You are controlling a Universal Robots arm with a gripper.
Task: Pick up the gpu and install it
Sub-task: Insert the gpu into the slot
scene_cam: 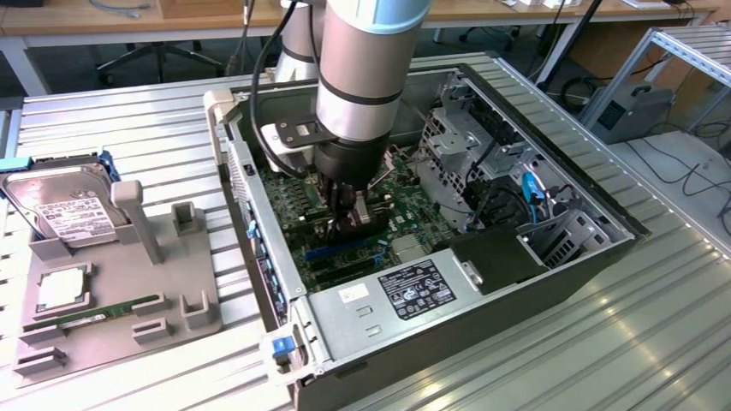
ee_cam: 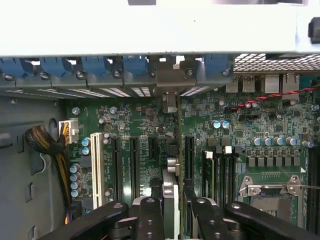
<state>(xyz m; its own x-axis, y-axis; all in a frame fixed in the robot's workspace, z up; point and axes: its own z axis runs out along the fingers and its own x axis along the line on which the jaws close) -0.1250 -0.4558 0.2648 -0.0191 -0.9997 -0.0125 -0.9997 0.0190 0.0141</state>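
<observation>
So that its lower edge lines up with a black motherboard slot [ee_cam: 189,157], my black gripper [ee_cam: 173,212] holds the thin dark gpu [ee_cam: 176,150] upright, clamped edge-on inside the open computer case [scene_cam: 594,257].

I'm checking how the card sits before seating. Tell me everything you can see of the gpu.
The gpu appears edge-on, a thin dark blade standing upright over the green motherboard, running from between the fingers of the gripper toward the case's rear slot openings. Its silver metal bracket sits at that far end, beneath the blue slot clips. The gripper's black fingers clamp it from both sides. Whether it sits in the slot cannot be told.
</observation>
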